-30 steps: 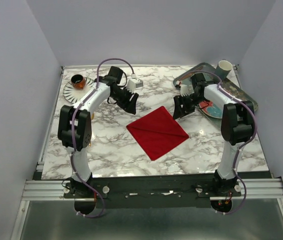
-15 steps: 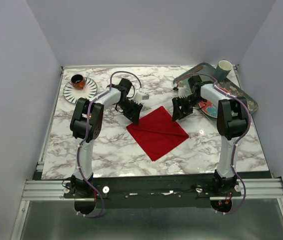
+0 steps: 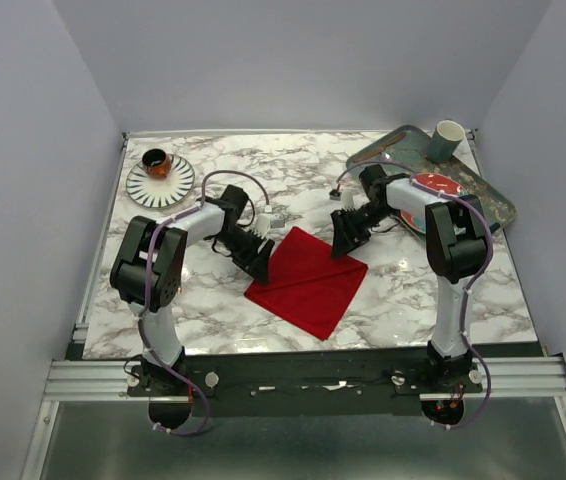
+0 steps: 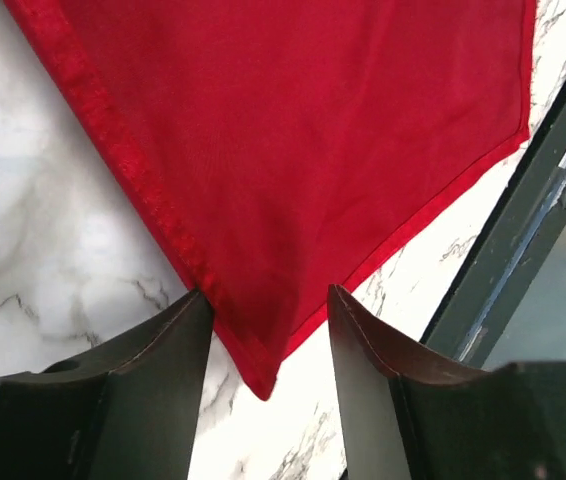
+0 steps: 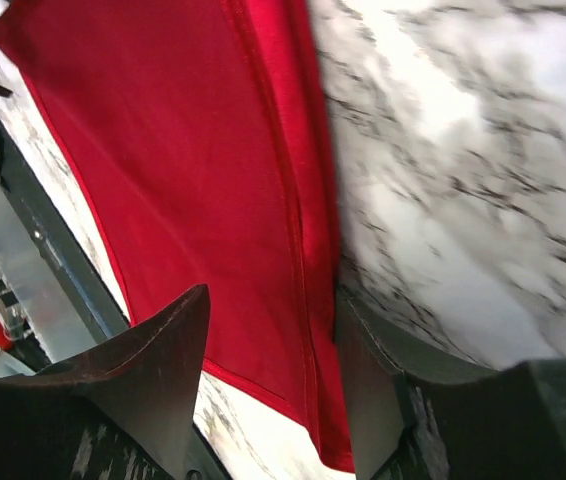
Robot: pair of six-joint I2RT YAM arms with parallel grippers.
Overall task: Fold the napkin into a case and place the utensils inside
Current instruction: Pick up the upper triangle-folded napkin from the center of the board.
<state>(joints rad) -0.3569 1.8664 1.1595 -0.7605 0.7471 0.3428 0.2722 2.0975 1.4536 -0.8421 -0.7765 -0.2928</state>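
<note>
Near the table's (image 3: 213,305) middle, left gripper (image 4: 268,300) and right gripper (image 5: 269,298) stood spread, straddling the napkin's (image 3: 308,280) corner and edge. Folding looked to be starting, and pinching would likely come next.

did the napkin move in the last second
Yes. The napkin has slid toward the table's near edge and slightly left; its nearest corner now lies closer to that edge.

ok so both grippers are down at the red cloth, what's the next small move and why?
Probably close both grippers on the plain red cloth napkin. The left gripper stands open with a corner of it between its jaws, and the right gripper stands open astride its hemmed edge. Neither holds it yet, so a pinch should come before any fold.
</note>
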